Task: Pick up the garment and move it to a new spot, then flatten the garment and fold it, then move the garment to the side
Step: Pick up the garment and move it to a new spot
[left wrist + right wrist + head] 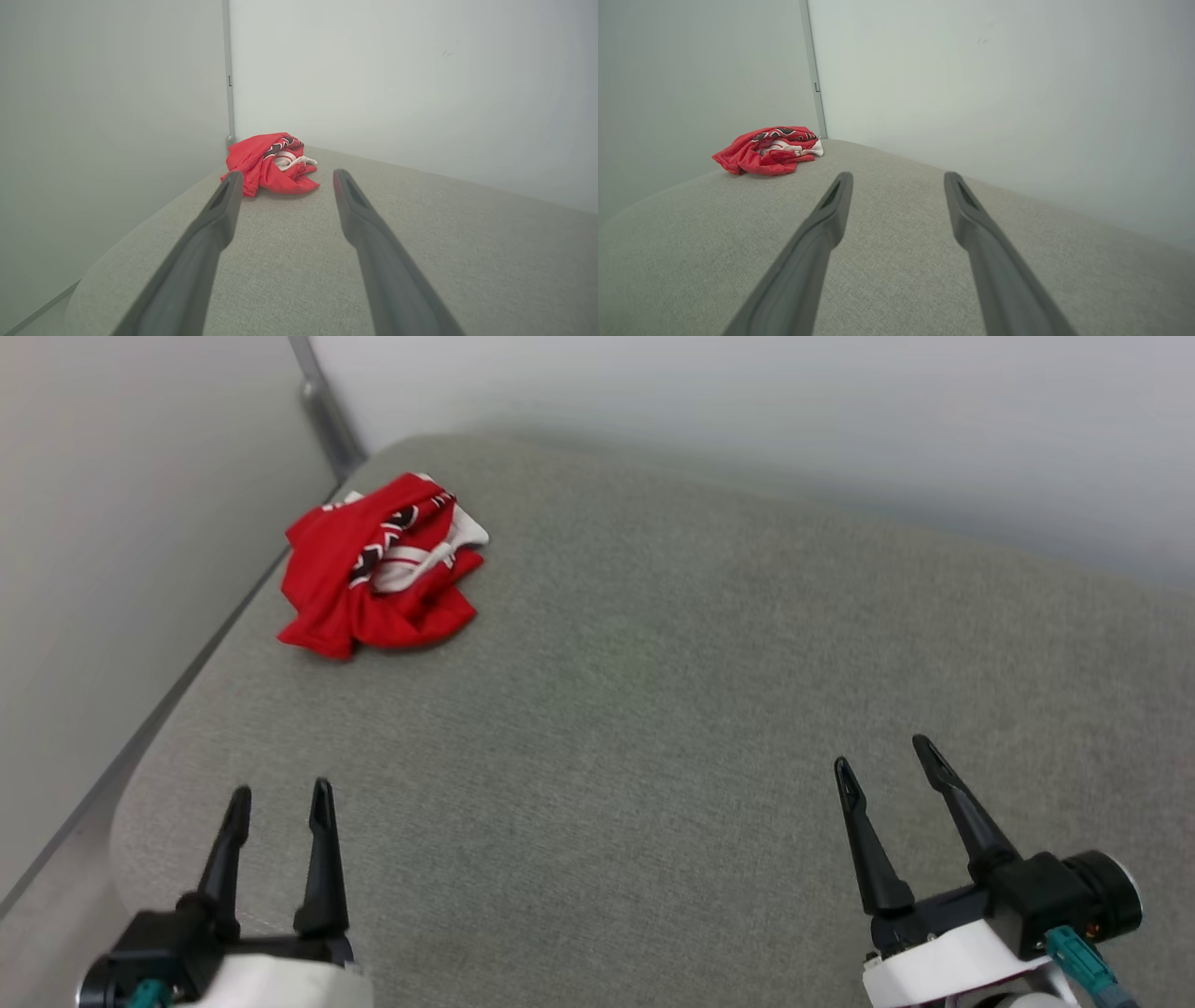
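The garment [378, 567] lies crumpled in a red heap with white and black-outlined parts showing, at the far left corner of the grey cushioned surface [653, 709]. My left gripper [282, 793] hovers open near the front left edge, far short of the heap, with nothing between its fingers. In the left wrist view the garment [268, 163] sits ahead, just beyond the open left gripper [285, 175]. My right gripper [885, 754] is open and empty at the front right. From the right wrist the garment [768, 150] shows far off to the upper left of the right gripper [899, 175].
Pale walls close in behind and to the left of the surface, meeting at a grey corner post [322, 415]. The surface's rounded left edge [126, 803] drops off beside my left gripper. Bare grey fabric stretches between both grippers and the garment.
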Motion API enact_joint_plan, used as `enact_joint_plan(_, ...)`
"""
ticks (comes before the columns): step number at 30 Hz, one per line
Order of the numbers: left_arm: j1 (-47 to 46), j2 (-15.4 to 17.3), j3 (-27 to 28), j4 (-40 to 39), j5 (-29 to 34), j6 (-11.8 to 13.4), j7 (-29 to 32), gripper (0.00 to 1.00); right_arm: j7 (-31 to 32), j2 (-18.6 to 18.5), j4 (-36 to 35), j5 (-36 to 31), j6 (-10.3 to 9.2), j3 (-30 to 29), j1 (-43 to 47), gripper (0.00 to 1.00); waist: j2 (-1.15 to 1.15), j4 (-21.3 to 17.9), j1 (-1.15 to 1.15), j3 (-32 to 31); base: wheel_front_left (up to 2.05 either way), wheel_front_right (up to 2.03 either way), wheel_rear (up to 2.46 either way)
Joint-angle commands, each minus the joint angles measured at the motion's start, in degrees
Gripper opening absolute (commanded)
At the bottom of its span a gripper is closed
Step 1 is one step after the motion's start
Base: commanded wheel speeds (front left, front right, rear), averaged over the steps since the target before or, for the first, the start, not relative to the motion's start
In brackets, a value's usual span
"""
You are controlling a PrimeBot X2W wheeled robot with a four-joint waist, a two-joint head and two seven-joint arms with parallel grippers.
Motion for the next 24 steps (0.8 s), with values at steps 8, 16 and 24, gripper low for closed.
enact_joint_plan(8,-15.9,10.5,0.8,9.3,-3.2,-1.3,-0.1,1.00,-0.1,-0.1,-4.0,-5.3,-0.02,-1.7,-3.3,1.00,0.00,-5.6,0.00,13.8,0.00,0.00,0.00)
enact_joint_plan(16,-35.7,31.7,-7.3,24.2,-18.6,-1.4,8.6,1.00,-0.1,-0.9,-6.0,-7.2,-0.02,-2.7,-4.7,1.00,0.00,-9.1,0.00,21.6,0.00,0.00,0.00)
enact_joint_plan(24,-46.4,44.3,-16.2,32.4,-36.7,-1.3,28.8,1.00,-0.1,-0.8,-5.1,-7.6,-0.02,-1.5,-4.9,1.00,0.00,-13.0,0.00,25.3,0.00,0.00,0.00)
